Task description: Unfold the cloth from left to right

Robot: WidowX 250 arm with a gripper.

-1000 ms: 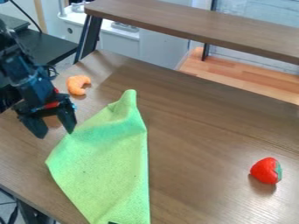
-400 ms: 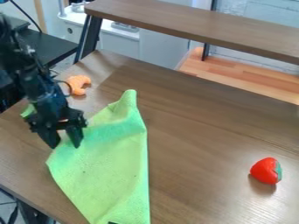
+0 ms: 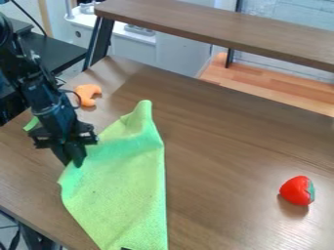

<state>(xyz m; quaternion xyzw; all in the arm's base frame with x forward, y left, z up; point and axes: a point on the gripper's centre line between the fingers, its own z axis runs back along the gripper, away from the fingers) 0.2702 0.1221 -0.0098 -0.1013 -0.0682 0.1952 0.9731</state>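
Clock face: twelve lies toward the top of the camera view.
Hidden: the arm (image 3: 29, 73) covers part of a green scrap (image 3: 31, 124) that peeks out between ten and eleven o'clock from the fingertips; whether it belongs to the cloth (image 3: 120, 188), I cannot tell. The cloth's edge right under the hand (image 3: 73, 162) is covered as well.
Cut off: the cloth's lower end runs out of view at six o'clock, and so does a small dark mark (image 3: 125, 248) on it, too little of it in view to make out. The arm enters from the upper left edge, at ten o'clock.
Hard to make out: the orange piece (image 3: 87, 93) is curved, at twelve o'clock from the hand, with a thin dark loop of cable (image 3: 73, 93) in front of its near side; what it stands for is unclear.
Hand: pointing down and slightly toward five o'clock, fingers together, clamped on the cloth's left edge.
Cloth: light green, on the counter (image 3: 228, 146), spreading from the hand toward three and five o'clock; its narrow, creased tip rises between one and two o'clock from the hand, and its right edge runs nearly straight down.
Strawberry: the red strawberry (image 3: 295, 190) with a green cap sits at three o'clock from the cloth, well apart.
Shelf: a raised brown shelf (image 3: 215, 30) crosses the far side, from twelve toward two o'clock.
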